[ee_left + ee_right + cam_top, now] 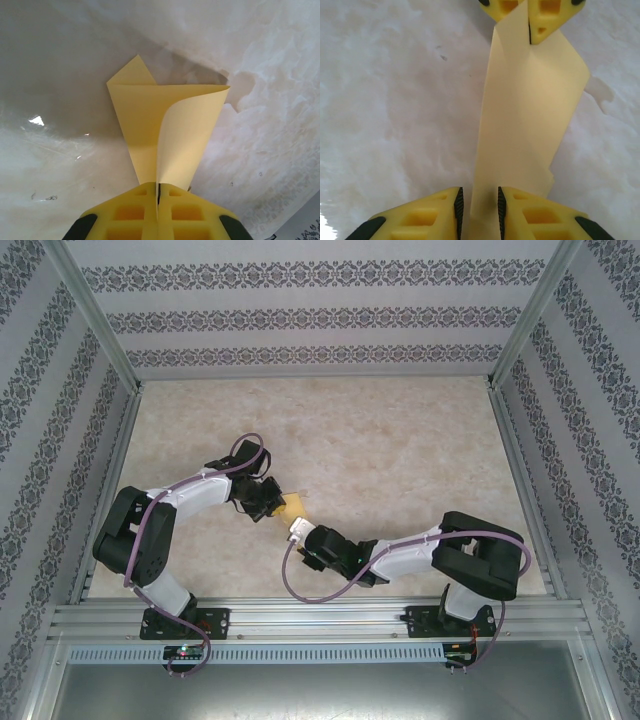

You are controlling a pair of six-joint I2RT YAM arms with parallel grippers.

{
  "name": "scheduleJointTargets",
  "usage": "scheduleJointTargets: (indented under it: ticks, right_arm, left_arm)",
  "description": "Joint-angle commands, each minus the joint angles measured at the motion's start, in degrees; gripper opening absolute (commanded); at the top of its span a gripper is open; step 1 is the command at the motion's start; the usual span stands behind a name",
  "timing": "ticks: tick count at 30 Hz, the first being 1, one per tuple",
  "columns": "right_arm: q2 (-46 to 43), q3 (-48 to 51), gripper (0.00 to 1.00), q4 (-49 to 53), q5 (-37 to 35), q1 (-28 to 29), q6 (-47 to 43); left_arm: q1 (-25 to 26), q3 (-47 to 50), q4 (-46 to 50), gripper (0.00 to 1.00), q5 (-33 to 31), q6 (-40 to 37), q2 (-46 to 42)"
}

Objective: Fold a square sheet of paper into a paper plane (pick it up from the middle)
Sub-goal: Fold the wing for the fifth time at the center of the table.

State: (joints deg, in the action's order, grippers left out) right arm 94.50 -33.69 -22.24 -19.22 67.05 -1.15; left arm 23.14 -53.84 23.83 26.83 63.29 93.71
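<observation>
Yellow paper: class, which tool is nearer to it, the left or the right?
Left. The left tool is shut on one end of the yellow paper, touching it. The right tool straddles the opposite end, fingers apart, with a gap beside the sheet.

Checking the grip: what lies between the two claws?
The folded yellow paper, from the shut left claw into the open right claw, per the right wrist view.

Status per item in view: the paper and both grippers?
folded yellow paper: partly folded, one flap curling loose, pinched at its narrow end.
left gripper: shut on the folded yellow paper.
right gripper: open, fingers either side of the paper with a gap showing.
</observation>
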Motion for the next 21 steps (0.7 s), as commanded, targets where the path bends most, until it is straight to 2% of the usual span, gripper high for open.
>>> scheduleJointTargets:
  ticks: [1, 8, 18, 21]
  right_arm:
    - [2.1, -1.0, 0.27, -0.3, -5.6, 1.1, -3.3]
    - [3.3, -1.6, 0.25, -1.9, -7.2, 1.4, -3.4]
    - [3.2, -1.8, 0.28, -3.9, -5.7, 1.3, -2.4]
    - [3.8, -1.9, 0.25, -4.1, -6.1, 1.3, -2.1]
  left_arm:
    - [-0.5, -1.5, 1.7, 0.0, 0.8, -0.4, 0.9]
    - [-0.5, -1.6, 1.8, 0.0, 1.2, -0.8, 1.3]
    - [-0.4, -1.6, 1.9, 0.0, 1.1, -0.9, 1.4]
    - [-0.4, -1.6, 2.0, 0.0, 1.3, -1.0, 1.4]
